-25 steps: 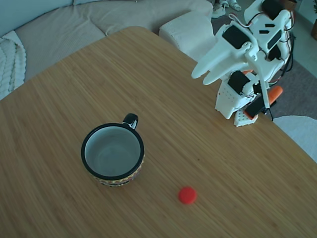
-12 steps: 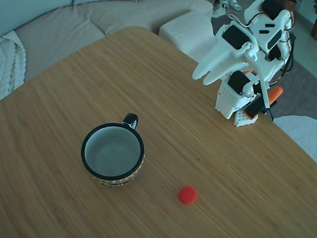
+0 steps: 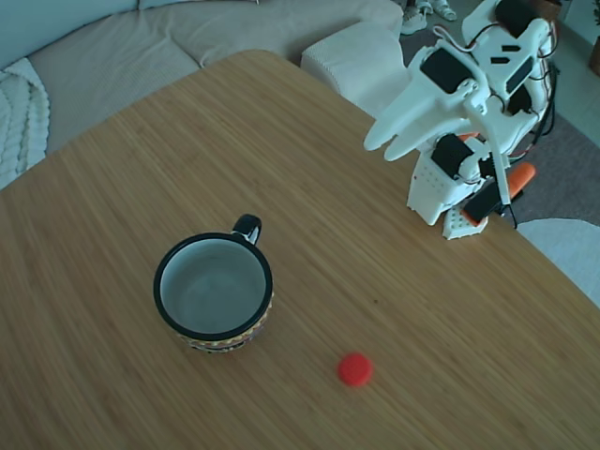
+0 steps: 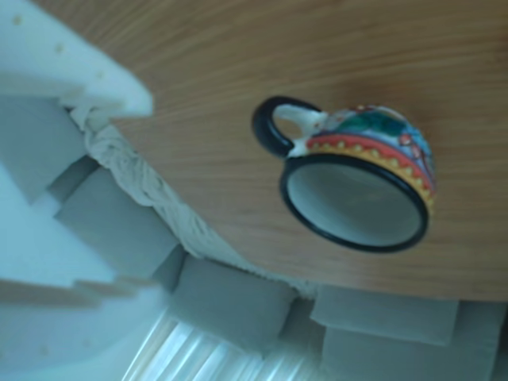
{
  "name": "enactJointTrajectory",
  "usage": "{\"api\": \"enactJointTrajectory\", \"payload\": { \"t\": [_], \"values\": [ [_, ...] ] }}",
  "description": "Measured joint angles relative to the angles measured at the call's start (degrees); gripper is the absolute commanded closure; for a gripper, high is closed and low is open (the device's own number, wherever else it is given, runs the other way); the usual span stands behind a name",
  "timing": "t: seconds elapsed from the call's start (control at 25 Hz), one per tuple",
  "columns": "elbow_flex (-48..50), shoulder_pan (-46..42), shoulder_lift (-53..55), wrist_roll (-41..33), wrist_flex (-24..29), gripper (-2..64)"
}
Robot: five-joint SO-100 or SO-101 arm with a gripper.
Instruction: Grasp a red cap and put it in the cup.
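Resting on grainy wood, small round red plastic cap (image 3: 355,369) lies near glossy black-rimmed mug (image 3: 214,291); white gripper (image 3: 386,142) hangs raised, fingers slightly apart.

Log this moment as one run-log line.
phase: pre-grasp | claw: open, raised near arm base, holds nothing | red cap: on table, right of cup in fixed view | cup: upright, empty

Home living room: sofa (image 3: 141,42), rug (image 3: 572,159)

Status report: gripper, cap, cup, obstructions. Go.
Gripper empty, up near the arm's base, fingers slightly apart. Red cap flat on the table, right of the cup in the fixed view. Cup upright, empty. Nothing between gripper and cap.
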Motion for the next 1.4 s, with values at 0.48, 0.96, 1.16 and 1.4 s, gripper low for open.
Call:
{"api": "enactJointTrajectory", "payload": {
  "t": [0.48,0.96,1.16,1.4],
  "values": [
    [-0.5,-0.1,0.0,0.0,0.0,25.6],
    [-13.8,-0.3,-11.9,-1.9,-0.8,25.3],
    [-22.9,-0.4,-23.9,-1.9,-0.9,25.3],
    [-34.0,-0.1,-38.7,-1.9,-0.9,25.3]
  ]
}}
